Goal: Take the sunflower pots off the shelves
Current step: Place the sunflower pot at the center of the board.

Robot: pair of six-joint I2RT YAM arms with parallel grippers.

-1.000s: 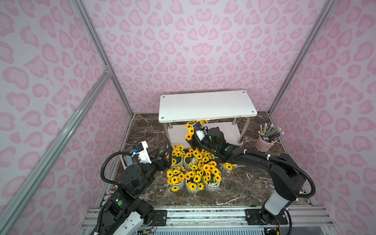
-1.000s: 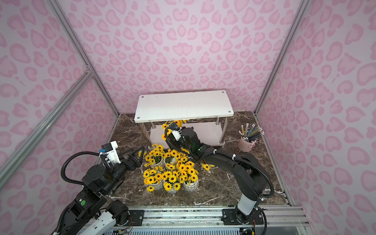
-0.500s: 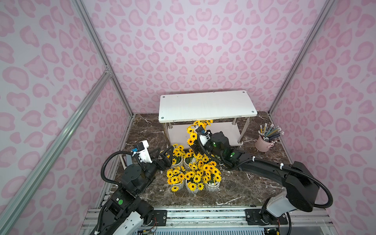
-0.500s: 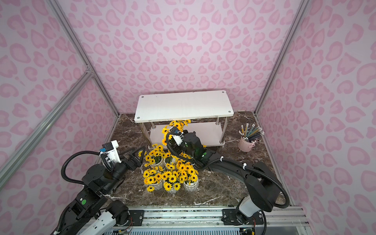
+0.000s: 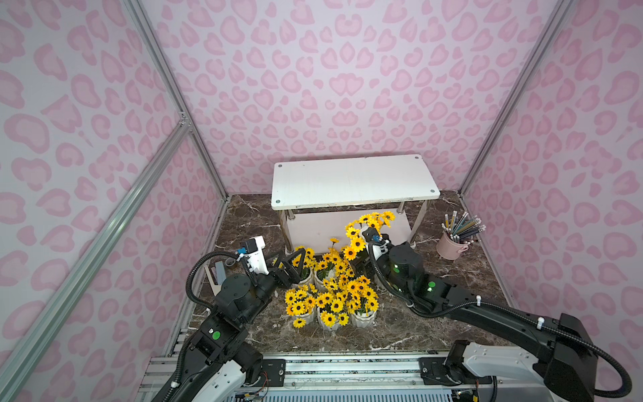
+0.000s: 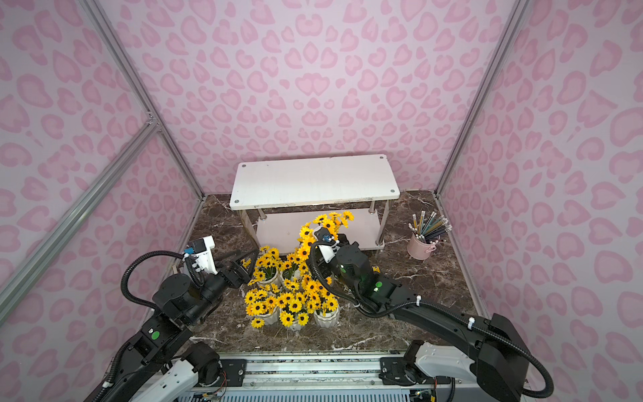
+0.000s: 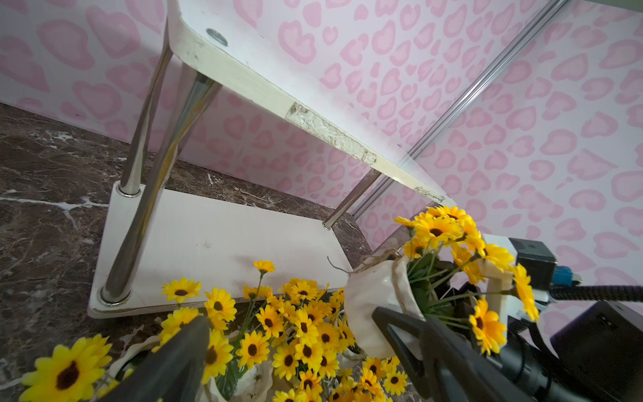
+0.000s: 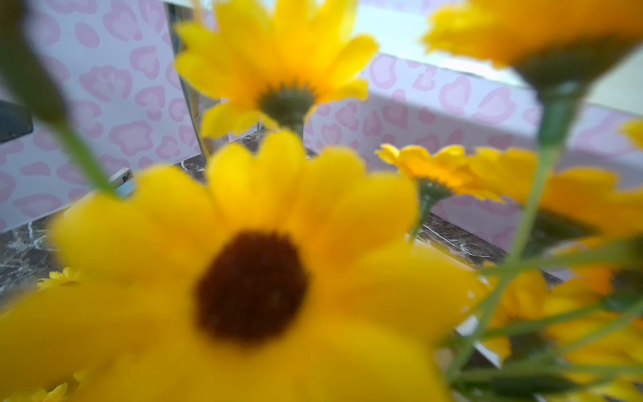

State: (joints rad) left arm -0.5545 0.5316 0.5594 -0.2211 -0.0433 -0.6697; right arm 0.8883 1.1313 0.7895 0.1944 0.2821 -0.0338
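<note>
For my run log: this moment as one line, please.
left gripper: open | right gripper: holds tilted sunflower pot | shelves: bare

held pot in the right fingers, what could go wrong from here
1. The held pot hangs tilted in the air; it could slip or land on its side when lowered.
2. The pots on the floor stand crowded close by; setting it among them may topple one.
3. Its blooms fill the right wrist view, so that camera cannot guide the placement.
</note>
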